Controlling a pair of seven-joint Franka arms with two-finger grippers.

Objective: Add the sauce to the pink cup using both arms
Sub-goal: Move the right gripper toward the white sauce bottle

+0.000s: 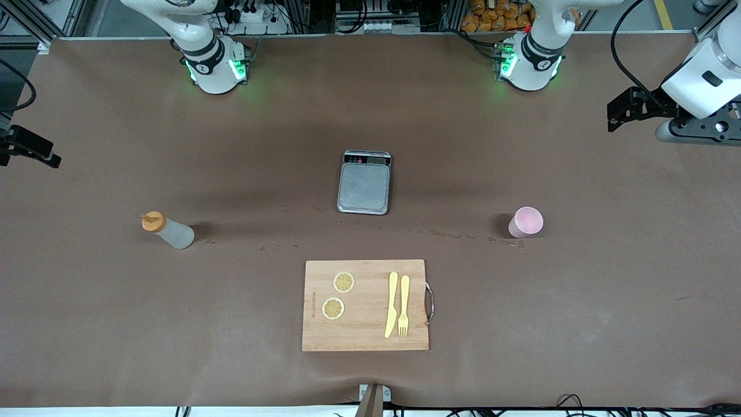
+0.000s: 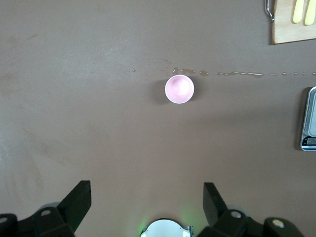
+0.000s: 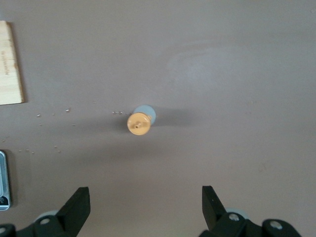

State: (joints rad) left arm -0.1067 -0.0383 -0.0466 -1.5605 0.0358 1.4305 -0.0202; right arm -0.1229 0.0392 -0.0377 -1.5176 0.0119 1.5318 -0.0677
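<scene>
Surface: brown matte table covering point(image 1: 116, 324), speckled with small wet drops; grey metal scale point(image 1: 364, 183) mid-table; pale wooden cutting board point(image 1: 366, 305) nearer the front camera
Sauce: translucent whitish squeeze bottle with orange cap point(image 1: 168, 230), upright toward the right arm's end
Cup: small pale pink plastic tumbler point(image 1: 525, 222), upright toward the left arm's end
Left gripper point(image 2: 146, 200): raised high over the table, fingers spread wide, holding nothing
Right gripper point(image 3: 145, 203): raised high likewise, fingers spread, holding nothing
</scene>
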